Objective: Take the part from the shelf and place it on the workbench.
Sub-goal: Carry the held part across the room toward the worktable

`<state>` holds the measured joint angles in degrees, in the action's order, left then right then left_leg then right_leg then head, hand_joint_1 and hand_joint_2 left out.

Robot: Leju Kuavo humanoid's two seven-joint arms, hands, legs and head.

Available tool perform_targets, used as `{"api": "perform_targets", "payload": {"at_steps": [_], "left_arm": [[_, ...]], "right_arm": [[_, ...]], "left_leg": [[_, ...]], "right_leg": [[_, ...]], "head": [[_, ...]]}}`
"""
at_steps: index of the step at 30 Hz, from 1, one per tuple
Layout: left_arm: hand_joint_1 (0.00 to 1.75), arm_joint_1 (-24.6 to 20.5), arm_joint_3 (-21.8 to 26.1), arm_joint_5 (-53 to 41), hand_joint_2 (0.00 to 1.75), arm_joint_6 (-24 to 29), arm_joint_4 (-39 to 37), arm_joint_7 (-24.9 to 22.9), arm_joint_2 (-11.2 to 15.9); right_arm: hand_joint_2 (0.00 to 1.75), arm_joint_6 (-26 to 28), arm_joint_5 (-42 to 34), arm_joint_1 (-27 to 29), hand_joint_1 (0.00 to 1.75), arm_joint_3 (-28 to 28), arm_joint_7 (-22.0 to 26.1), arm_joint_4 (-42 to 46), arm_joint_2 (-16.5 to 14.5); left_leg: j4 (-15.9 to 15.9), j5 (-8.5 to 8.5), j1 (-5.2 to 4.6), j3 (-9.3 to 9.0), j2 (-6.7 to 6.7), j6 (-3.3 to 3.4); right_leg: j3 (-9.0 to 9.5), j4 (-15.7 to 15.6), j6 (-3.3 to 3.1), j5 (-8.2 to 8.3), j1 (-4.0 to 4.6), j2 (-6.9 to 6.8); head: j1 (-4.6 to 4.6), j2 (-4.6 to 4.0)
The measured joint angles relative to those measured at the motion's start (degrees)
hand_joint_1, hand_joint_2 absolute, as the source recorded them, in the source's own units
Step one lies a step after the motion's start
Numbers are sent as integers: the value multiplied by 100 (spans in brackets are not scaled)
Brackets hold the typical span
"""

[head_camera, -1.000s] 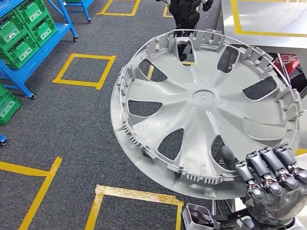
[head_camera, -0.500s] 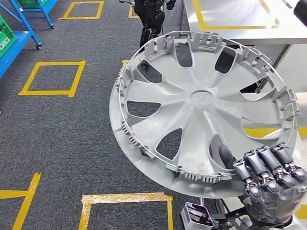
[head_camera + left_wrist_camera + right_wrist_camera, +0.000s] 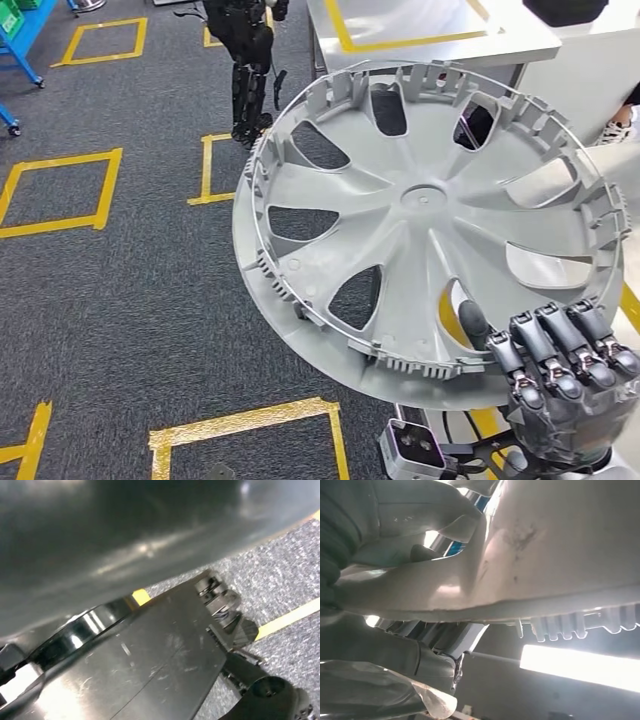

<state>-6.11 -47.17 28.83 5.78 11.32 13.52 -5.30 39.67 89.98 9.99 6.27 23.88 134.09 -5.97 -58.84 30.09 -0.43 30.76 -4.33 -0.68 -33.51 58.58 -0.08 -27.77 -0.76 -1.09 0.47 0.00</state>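
From my head view the light is bright and even, and the picture is sharp; the steel workbench (image 3: pixel 423 30) shines pale with glare. My left wrist view is dim and blurred, with soft reflections on a dark surface. My right wrist view is out of focus, and one white strip is overexposed.

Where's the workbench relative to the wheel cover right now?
In the head view the workbench lies ahead at the top, just beyond the far rim of the wheel cover, which the right hand holds at its near edge.
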Motion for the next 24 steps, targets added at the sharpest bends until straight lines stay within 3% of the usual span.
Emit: {"api": "perform_targets", "payload": {"at_steps": [2,3,4,5,6,7,9,11,13,14,15,17,19,20,21,24], "left_arm": [[0,-11,1,-7,0,-22,0,-8,8],[0,-6,1,-10,0,-35,0,-16,11],[0,3,1,-15,0,-47,0,-25,15],[0,11,2,-21,0,-56,0,-30,17],[0,15,2,-31,0,-62,0,-32,20],[0,15,2,-41,0,-63,0,-32,21],[0,11,1,-59,0,-64,0,-32,43],[0,5,0,-66,0,-67,0,-33,62],[0,-16,0,-71,0,-71,0,-34,59],[0,-30,0,-74,0,-73,0,-34,54],[0,-43,0,-80,0,-75,1,-35,52],[0,-45,-1,-97,0,-78,2,-44,48],[0,-20,-2,-113,0,-79,1,-58,49],[0,-11,-2,-117,0,-79,1,-64,50],[0,-11,-2,-121,0,-79,1,-69,50],[0,-26,-2,-122,0,-68,2,-97,55]], "right_arm": [[175,0,1,-9,175,-7,23,-21,-31],[175,0,1,-12,175,-12,29,-34,-44],[175,0,2,-11,175,-18,33,-45,-55],[175,0,2,-9,175,-23,37,-56,-66],[175,0,3,-4,175,-27,43,-63,-74],[175,0,2,0,175,-31,50,-68,-82],[175,0,2,5,175,-38,59,-73,-96],[175,0,3,5,175,-44,60,-80,-108],[175,0,2,13,175,-49,59,-85,-119],[175,0,1,21,175,-50,59,-86,-122],[175,0,-1,20,175,-50,59,-89,-126],[175,0,-2,7,175,-50,59,-99,-129],[175,0,-2,-2,175,-50,59,-111,-131],[175,0,-2,3,175,-52,58,-117,-131],[175,0,-2,7,175,-56,55,-122,-131],[175,0,-2,13,175,-65,48,-134,-131]], "left_leg": [[-624,367,23,259,257,-36],[-1025,546,26,437,323,-37],[-1345,647,25,587,353,-28],[-1488,637,23,665,368,-7],[-1404,511,17,643,388,27],[-1119,299,6,530,439,68],[-351,-97,-15,214,736,162],[53,-223,-34,50,959,220],[146,-219,-37,26,877,244],[211,-239,-26,8,800,247],[280,-263,-15,-11,722,250],[358,-301,-8,-34,551,250],[358,-299,-14,-28,377,256],[355,-295,-13,-26,292,253],[350,-288,-8,-25,210,243],[269,-226,5,-22,13,153]], "right_leg": [[-11,-3,-51,19,4,109],[-18,-2,-66,25,13,175],[-23,-2,-78,30,26,249],[-26,-2,-86,36,40,326],[-25,-1,-92,41,53,406],[-23,-1,-96,46,61,484],[-31,0,-87,61,57,624],[-76,1,-40,95,25,749],[-135,-12,30,136,3,861],[-178,2,51,127,9,814],[-241,80,68,61,21,694],[-492,576,100,-251,34,352],[-790,1260,162,-556,14,194],[-852,1428,195,-583,-3,163],[-810,1389,226,-513,-21,131],[-200,370,296,-111,-53,-136]], "head": [[-17,0],[-22,0],[-26,0],[-27,0],[-25,0],[-24,0],[-21,0],[-33,0],[-42,0],[-41,0],[-28,0],[6,0],[30,0],[32,0],[33,0],[43,0]]}}
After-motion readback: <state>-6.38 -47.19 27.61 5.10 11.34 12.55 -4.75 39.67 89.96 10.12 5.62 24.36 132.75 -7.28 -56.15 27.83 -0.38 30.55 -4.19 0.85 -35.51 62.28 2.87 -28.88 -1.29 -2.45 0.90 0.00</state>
